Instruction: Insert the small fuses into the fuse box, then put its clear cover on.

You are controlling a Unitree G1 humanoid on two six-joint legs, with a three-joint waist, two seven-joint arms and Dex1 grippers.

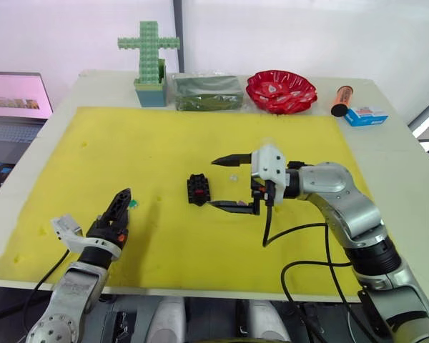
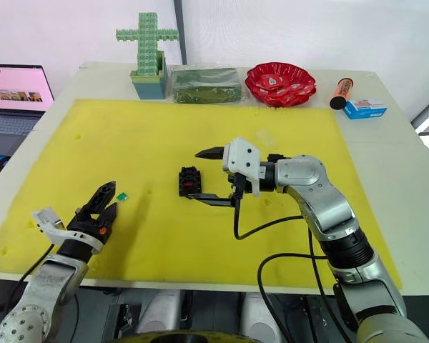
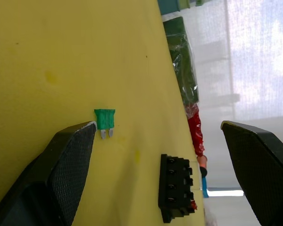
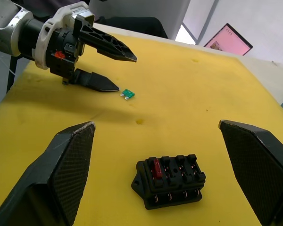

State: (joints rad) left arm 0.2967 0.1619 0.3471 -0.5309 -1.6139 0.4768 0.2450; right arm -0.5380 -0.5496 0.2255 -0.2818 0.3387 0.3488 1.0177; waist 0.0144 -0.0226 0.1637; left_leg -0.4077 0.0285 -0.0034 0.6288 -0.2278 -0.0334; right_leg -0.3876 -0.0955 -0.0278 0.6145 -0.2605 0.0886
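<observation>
On the yellow foam mat [image 1: 164, 150], fingers apart beside green fuse [image 3: 104, 119]: straddle squarely, pinch its body, blades down for fuse box [image 4: 170, 181].

Bright even light, washed-out white backdrop, soft shadows on yellow mat [image 1: 164, 150], sharp focus

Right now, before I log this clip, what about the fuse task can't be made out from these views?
- Clear cover: only a faint glint on the yellow mat between the right gripper jaws; too transparent to trace its outline.
- Pale grey and brownish-purple fuses: nothing I can identify as them.
- Fuse box: one red fuse seated; the other slots look empty but are too dark to confirm.
- Green fuse: beside the left gripper, contact unclear.
</observation>
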